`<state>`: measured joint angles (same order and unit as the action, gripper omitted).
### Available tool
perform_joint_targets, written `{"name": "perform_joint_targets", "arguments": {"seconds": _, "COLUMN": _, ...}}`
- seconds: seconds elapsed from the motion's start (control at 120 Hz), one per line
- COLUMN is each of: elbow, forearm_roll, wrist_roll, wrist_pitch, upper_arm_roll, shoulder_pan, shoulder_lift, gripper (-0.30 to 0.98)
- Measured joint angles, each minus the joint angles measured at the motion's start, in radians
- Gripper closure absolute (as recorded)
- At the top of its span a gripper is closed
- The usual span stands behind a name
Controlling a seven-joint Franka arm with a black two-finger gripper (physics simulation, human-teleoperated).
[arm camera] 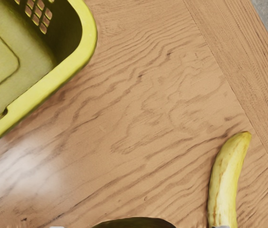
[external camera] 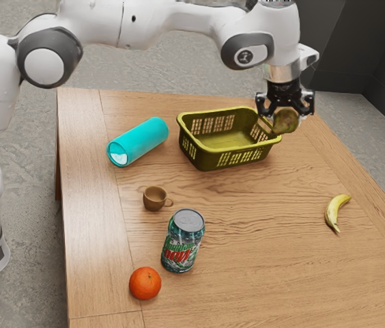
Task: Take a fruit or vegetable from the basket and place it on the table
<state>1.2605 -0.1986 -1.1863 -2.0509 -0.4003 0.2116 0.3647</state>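
Note:
My gripper (external camera: pixel 285 108) is in the air at the basket's far right corner in the exterior view, shut on a round brownish-green fruit or vegetable (external camera: pixel 286 121). The dark top of that round item (arm camera: pixel 136 222) reaches into the wrist view at its lower edge. The olive-yellow basket (external camera: pixel 209 158) stands upright on the table (external camera: pixel 247 212); in the wrist view its rim (arm camera: pixel 90 35) and part of its inner floor are visible. A banana (external camera: pixel 335 212) lies on the table apart from the basket, and the same banana (arm camera: pixel 226 183) appears in the wrist view.
A cyan cylinder (external camera: pixel 141 140) lies beside the basket, toward the exterior view's left. A brown cup (external camera: pixel 154 198), a green soda can (external camera: pixel 183 242) and an orange (external camera: pixel 145 283) are nearer that camera. Bare wood (arm camera: pixel 138 118) separates basket and banana.

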Motion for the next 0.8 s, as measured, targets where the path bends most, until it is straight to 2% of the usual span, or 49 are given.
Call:
{"name": "perform_joint_targets", "arguments": {"seconds": 0.067, "elbow": -0.091, "forearm_roll": -0.031, "wrist_roll": 0.003, "wrist_pitch": 0.036, "upper_arm_roll": -0.005, "shoulder_pan": -0.087, "shoulder_lift": 0.094, "gripper": 0.37}}
{"name": "perform_joint_targets", "arguments": {"seconds": 0.15, "elbow": -0.107, "forearm_roll": -0.052, "wrist_roll": 0.006, "wrist_pitch": 0.067, "upper_arm_roll": -0.020, "shoulder_pan": -0.143, "shoulder_lift": 0.151, "gripper": 0.38}}
{"name": "perform_joint_targets", "arguments": {"seconds": 0.367, "elbow": -0.063, "forearm_roll": -0.055, "wrist_roll": 0.004, "wrist_pitch": 0.104, "upper_arm_roll": -0.032, "shoulder_pan": -0.154, "shoulder_lift": 0.179, "gripper": 0.37}}
{"name": "perform_joint_targets", "arguments": {"seconds": 0.508, "elbow": -0.001, "forearm_roll": -0.007, "wrist_roll": 0.004, "wrist_pitch": 0.092, "upper_arm_roll": -0.021, "shoulder_pan": -0.141, "shoulder_lift": 0.193, "gripper": 0.37}}
{"name": "perform_joint_targets", "arguments": {"seconds": 0.583, "elbow": 0.009, "forearm_roll": 0.004, "wrist_roll": 0.006, "wrist_pitch": 0.085, "upper_arm_roll": -0.019, "shoulder_pan": -0.141, "shoulder_lift": 0.194, "gripper": 0.22}}
{"name": "perform_joint_targets", "arguments": {"seconds": 0.667, "elbow": 0.011, "forearm_roll": 0.007, "wrist_roll": 0.009, "wrist_pitch": 0.079, "upper_arm_roll": -0.018, "shoulder_pan": -0.141, "shoulder_lift": 0.191, "gripper": 0.12}}
{"name": "perform_joint_targets", "arguments": {"seconds": 0.733, "elbow": 0.017, "forearm_roll": -0.026, "wrist_roll": 0.034, "wrist_pitch": 0.076, "upper_arm_roll": -0.010, "shoulder_pan": -0.143, "shoulder_lift": 0.153, "gripper": 0.08}}
{"name": "perform_joint_targets", "arguments": {"seconds": 0.767, "elbow": 0.047, "forearm_roll": -0.064, "wrist_roll": 0.076, "wrist_pitch": 0.077, "upper_arm_roll": 0.016, "shoulder_pan": -0.136, "shoulder_lift": 0.073, "gripper": 0.06}}
{"name": "perform_joint_targets", "arguments": {"seconds": 0.8, "elbow": 0.128, "forearm_roll": -0.081, "wrist_roll": 0.143, "wrist_pitch": 0.077, "upper_arm_roll": 0.050, "shoulder_pan": -0.095, "shoulder_lift": -0.067, "gripper": 0.05}}
